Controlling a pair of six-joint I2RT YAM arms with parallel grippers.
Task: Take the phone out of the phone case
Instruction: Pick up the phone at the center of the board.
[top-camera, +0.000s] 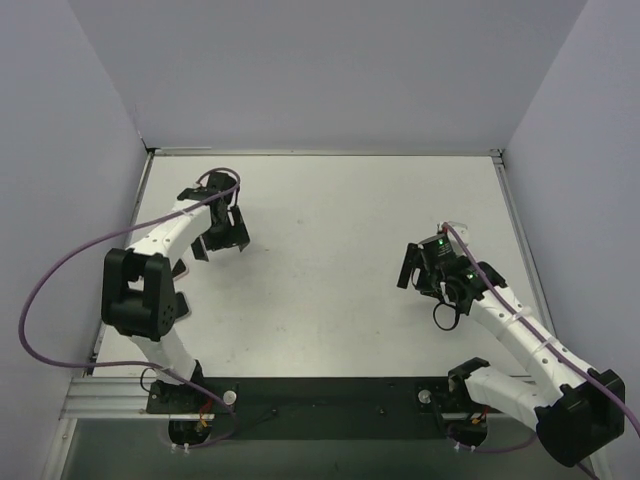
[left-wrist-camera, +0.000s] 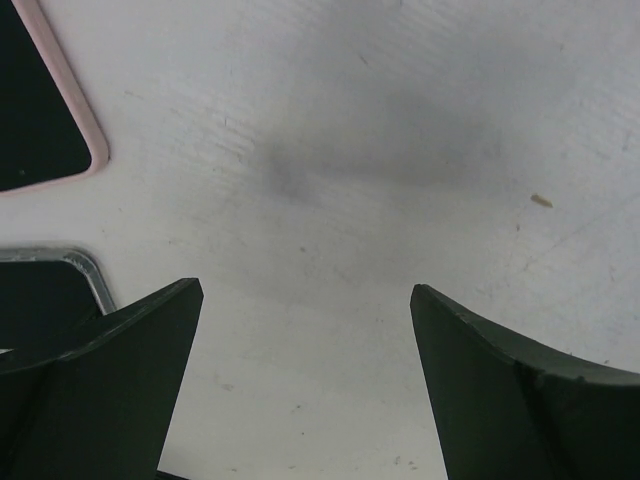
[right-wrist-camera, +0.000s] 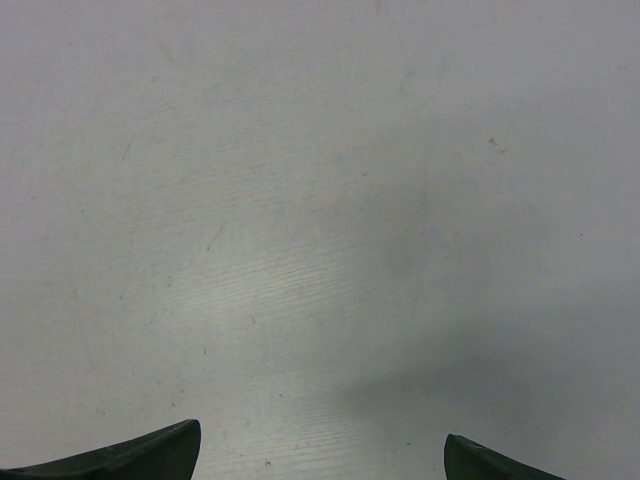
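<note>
L pincer (left-wrist-camera: 305, 290): released, jaws wide over bare table (left-wrist-camera: 420, 120) | pink phone case (left-wrist-camera: 45, 110): far left of it, upper corner of wrist view | silver-edged phone (left-wrist-camera: 60, 285): just beside its left side, apart from case | R pincer (right-wrist-camera: 320, 432): released, empty

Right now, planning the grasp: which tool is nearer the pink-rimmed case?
Left. The left tool hangs beside the pink-rimmed case; the right tool is far across the table.

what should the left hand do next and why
Probably shift the left hand sideways toward the pink-rimmed dark slab: its open fingers straddle only bare table, and that slab and a clear-rimmed one sit off at the view's left edge.
</note>
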